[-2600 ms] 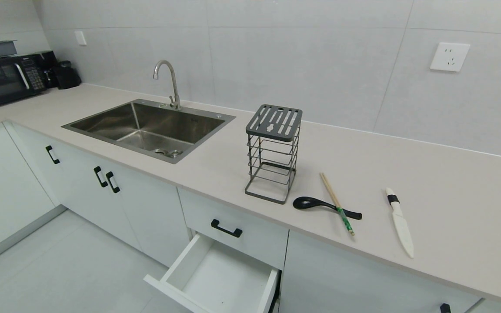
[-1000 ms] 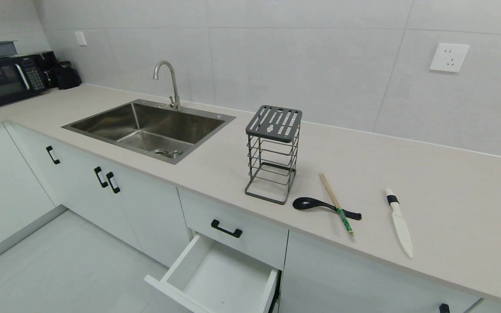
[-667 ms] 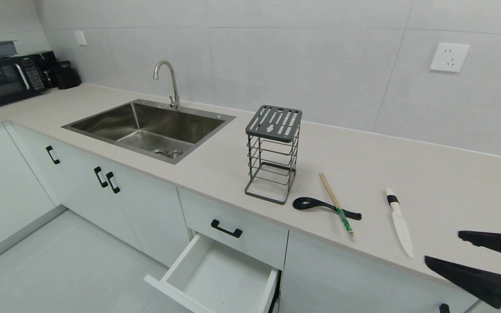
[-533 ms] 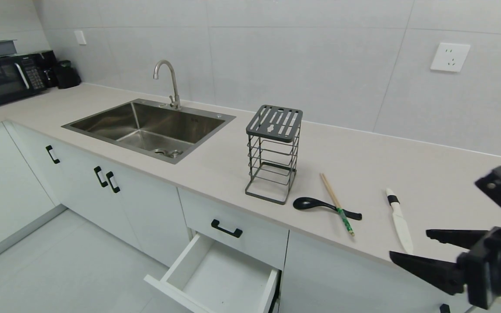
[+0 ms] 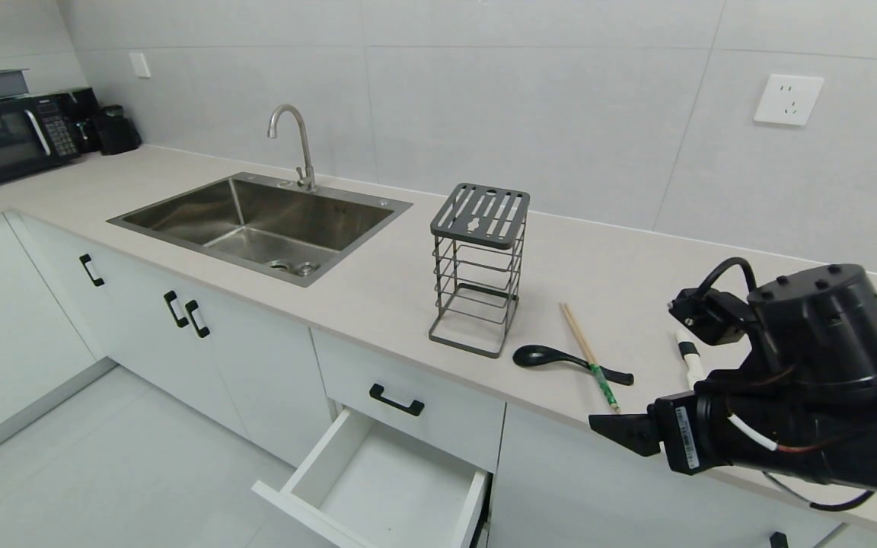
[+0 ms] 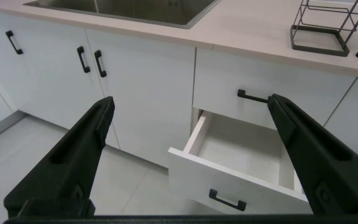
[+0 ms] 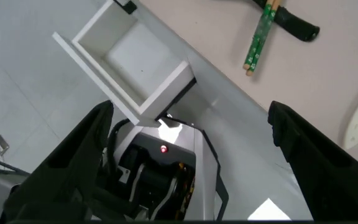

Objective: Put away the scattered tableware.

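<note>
Matte black throughout, the robot's right arm (image 5: 827, 342) has a drum-shaped joint housing ringed with small screws, a black cable looping over a boxy block, thin red and white wires along the wrist and a white printed label. The left claw (image 6: 190, 102) and right claw (image 7: 191, 107) carry long, wedge-shaped black fingers (image 6: 73, 162).

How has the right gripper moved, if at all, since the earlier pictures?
Yes: the right gripper came in from the right edge and travelled left, past the white knife, ending near the chopsticks.
</note>
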